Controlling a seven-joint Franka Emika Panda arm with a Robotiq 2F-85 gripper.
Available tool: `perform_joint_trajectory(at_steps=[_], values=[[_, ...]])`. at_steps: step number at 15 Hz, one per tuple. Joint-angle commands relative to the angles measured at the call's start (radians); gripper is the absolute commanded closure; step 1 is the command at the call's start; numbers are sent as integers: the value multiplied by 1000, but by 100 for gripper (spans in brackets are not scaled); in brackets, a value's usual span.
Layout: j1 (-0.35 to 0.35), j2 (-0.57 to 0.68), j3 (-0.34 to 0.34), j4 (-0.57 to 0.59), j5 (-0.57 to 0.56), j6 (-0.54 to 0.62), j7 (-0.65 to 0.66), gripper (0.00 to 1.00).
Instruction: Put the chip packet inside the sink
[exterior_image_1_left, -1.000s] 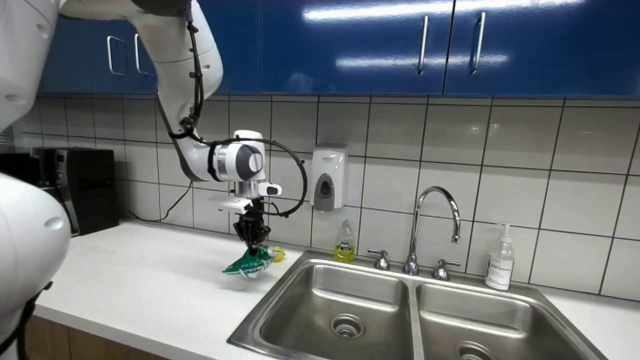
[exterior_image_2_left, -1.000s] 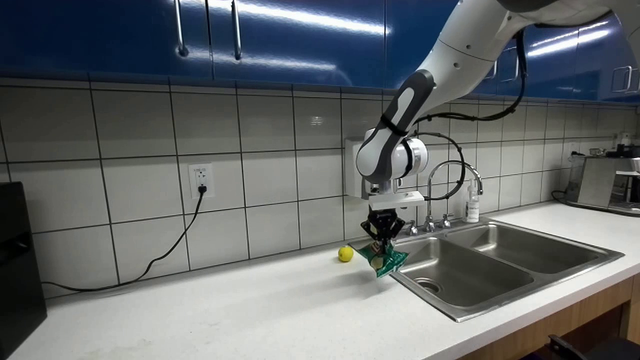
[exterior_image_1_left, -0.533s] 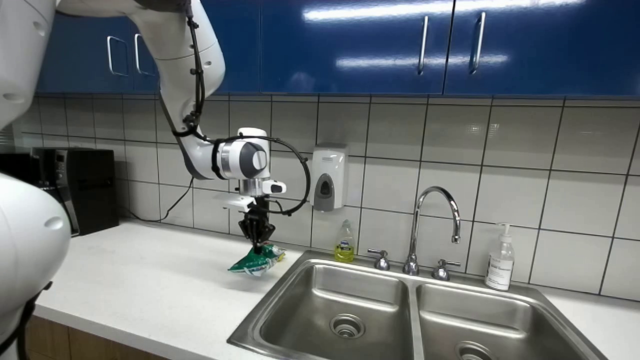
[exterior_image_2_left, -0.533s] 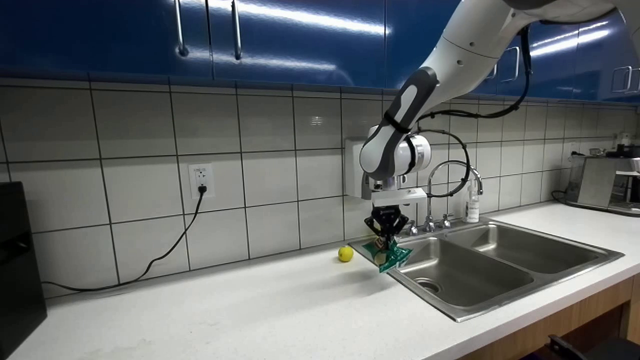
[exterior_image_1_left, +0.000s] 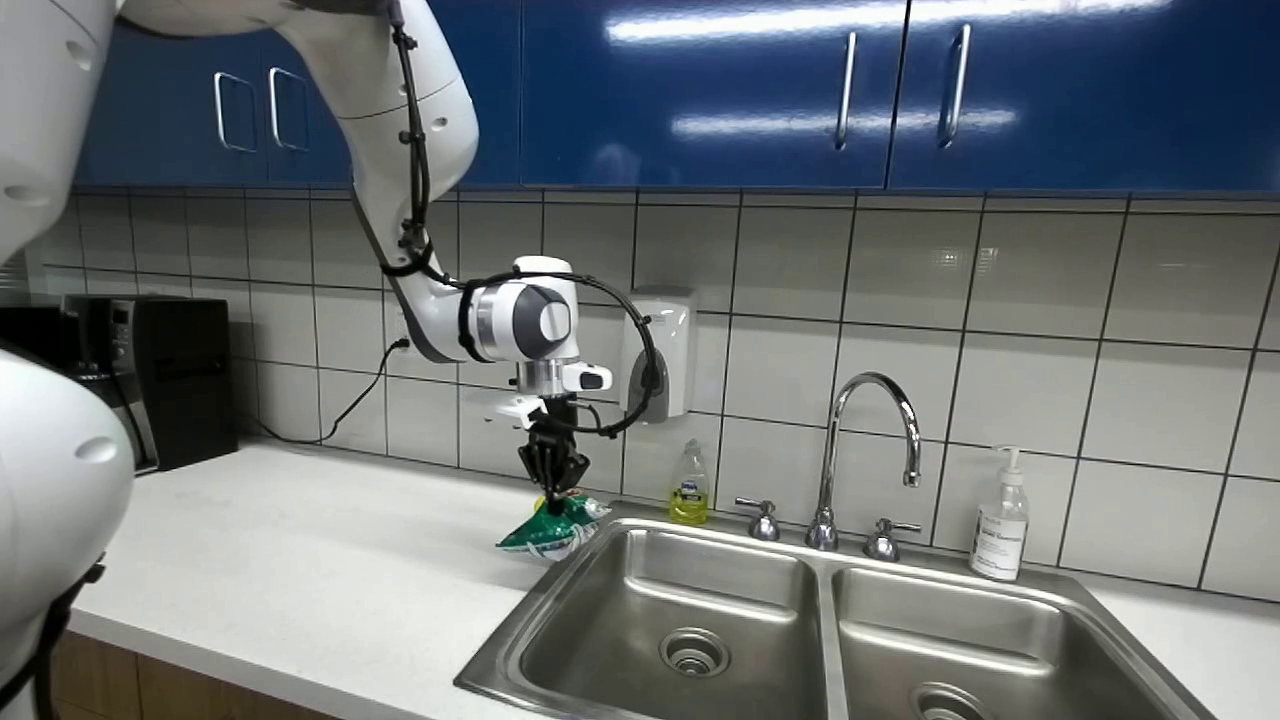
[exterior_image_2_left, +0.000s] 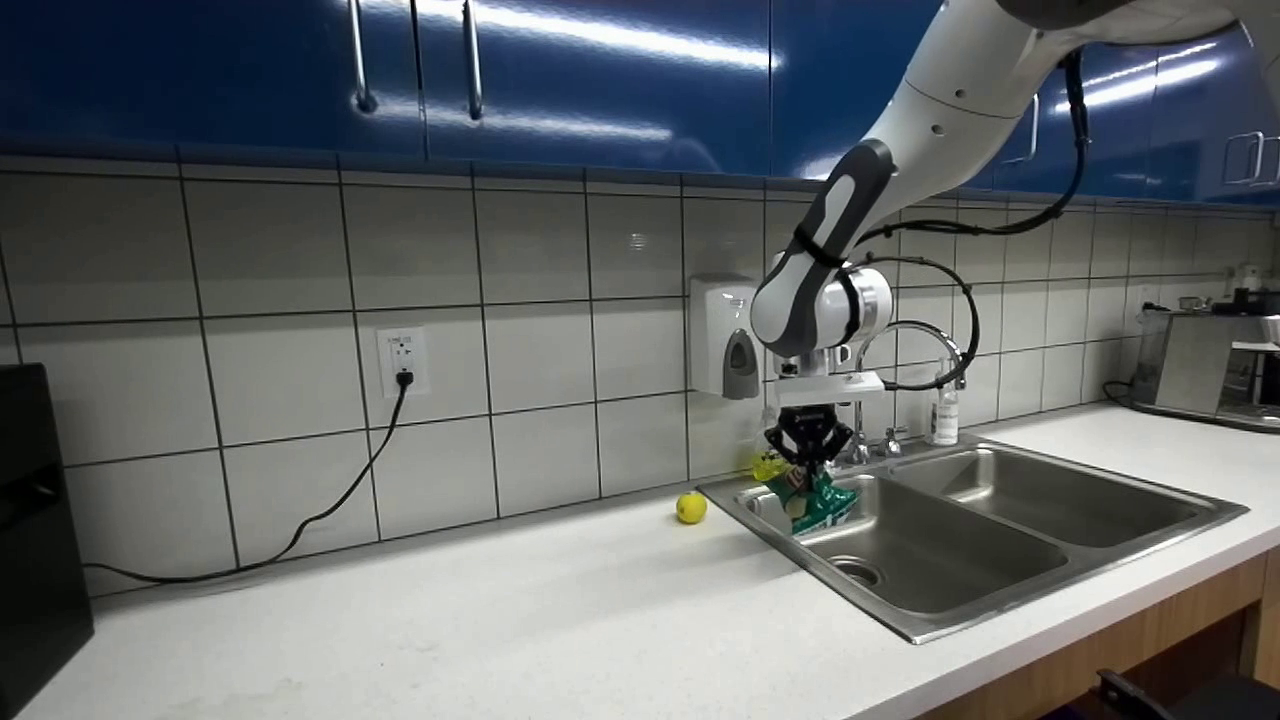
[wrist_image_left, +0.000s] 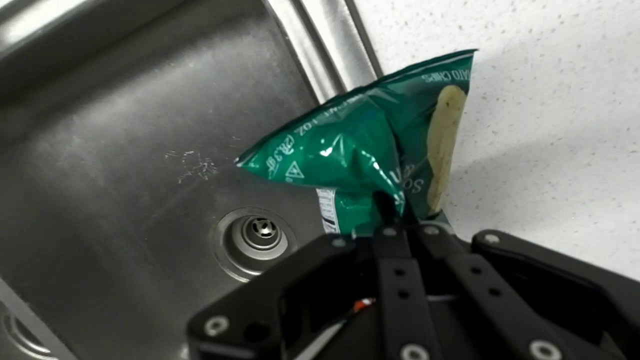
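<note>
The green foil chip packet hangs tilted from my gripper, which is shut on its middle. It shows in an exterior view and the wrist view too. In the wrist view the packet overlaps the sink's side edge, partly over the basin and partly over the counter. It appears raised above the rim. The left-hand basin of the steel sink lies to the right of the packet in an exterior view, and its drain shows in the wrist view. The fingertips are partly hidden by foil folds.
A yellow lemon-like object sits on the counter by the sink corner. A yellow soap bottle, chrome faucet and pump bottle stand along the back. A wall dispenser hangs close behind the arm. The right-hand basin adjoins.
My gripper, still shut on the packet, has moved toward the sink, rightward in both exterior views. The packet has gone from over the counter to the sink's edge. The lemon-like object has not moved.
</note>
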Motion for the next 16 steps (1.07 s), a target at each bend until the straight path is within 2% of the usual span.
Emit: perform_joint_trajectory(at_steps=[1,8,16], values=[[-40,-35,-19,-15,12,-23,17,100],[-117,-20,-65,7,50,-13,2,100],[-180,136,-91,66,95,68,-7,100]])
